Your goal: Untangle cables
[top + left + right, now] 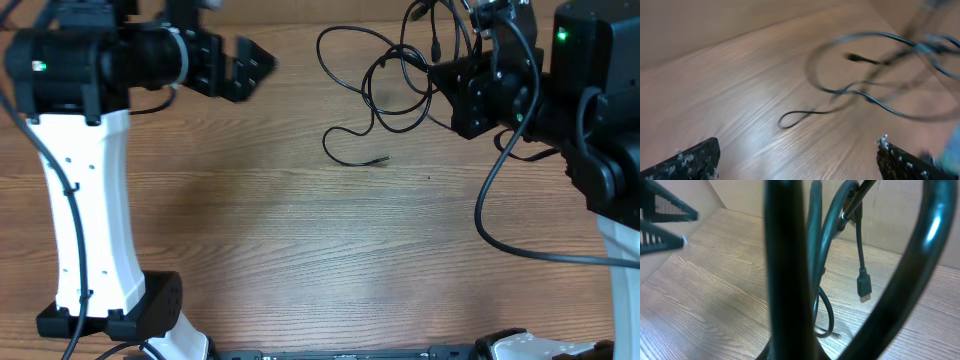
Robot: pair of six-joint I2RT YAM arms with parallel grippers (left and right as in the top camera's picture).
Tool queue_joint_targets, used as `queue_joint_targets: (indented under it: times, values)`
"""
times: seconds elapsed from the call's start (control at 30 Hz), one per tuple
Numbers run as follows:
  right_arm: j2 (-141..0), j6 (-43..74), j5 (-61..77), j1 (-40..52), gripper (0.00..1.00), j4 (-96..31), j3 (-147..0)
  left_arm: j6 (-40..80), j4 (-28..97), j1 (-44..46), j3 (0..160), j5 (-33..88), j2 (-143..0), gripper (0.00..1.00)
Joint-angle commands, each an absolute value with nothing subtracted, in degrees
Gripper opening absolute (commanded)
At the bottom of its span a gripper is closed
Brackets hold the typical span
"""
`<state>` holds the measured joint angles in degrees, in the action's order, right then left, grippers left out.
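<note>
The right gripper (478,25) is clamped shut on the cables (398,62), so they are lifted and one plug (864,286) is seen dangling just below the grip. The rest of the cables hangs in loose loops above the table (300,250), with a thin end trailing out of the tangle. The left gripper (262,68) is spread wide, well to the left of the cables.

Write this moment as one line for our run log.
left gripper: open, empty | right gripper: shut on cables, plug dangling | loose end hanging in the air | state: tangled
</note>
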<state>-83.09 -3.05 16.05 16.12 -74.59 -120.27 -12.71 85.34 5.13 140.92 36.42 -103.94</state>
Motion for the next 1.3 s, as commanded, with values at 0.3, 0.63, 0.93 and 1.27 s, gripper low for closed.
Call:
queue_joint_targets:
  times: [0.3, 0.63, 0.93, 1.27]
  values:
    - [-75.50, -3.22, 18.85, 16.08, 0.04, -75.02, -121.32, -31.07, 83.70, 13.41, 141.12, 40.62, -110.67, 1.00]
    - [-74.37, -3.22, 25.21, 16.08, 0.04, -78.43, -121.32, -25.61, 77.01, 16.71, 141.12, 42.46, -116.64, 0.98]
    - [-74.35, -3.86, 26.11, 16.08, 0.04, -82.39, -121.32, -11.35, 74.87, 17.50, 141.12, 29.54, -116.51, 0.04]
    - [-71.61, -5.32, 9.78, 8.73, 0.04, -77.49, -121.32, 3.60, 94.41, 1.72, 141.14, -5.41, -108.49, 0.04]
